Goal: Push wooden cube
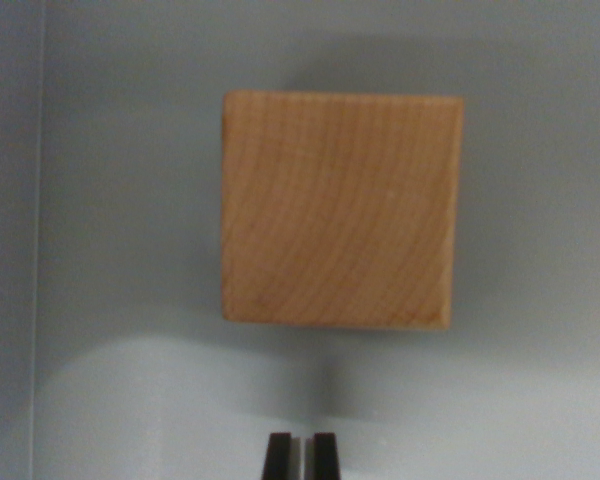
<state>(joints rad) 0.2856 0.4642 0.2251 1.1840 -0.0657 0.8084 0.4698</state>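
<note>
A light wooden cube with curved grain fills the middle of the wrist view, resting on a pale grey surface. My gripper shows only as two black fingertips at the bottom edge, nearly touching each other, with nothing between them. The tips sit below the cube's near edge, apart from it by a strip of bare surface, roughly in line with its centre.
A faint vertical seam runs down the surface near the wrist view's left. A soft shadow lies around the cube, and a brighter patch of light covers the surface at the bottom.
</note>
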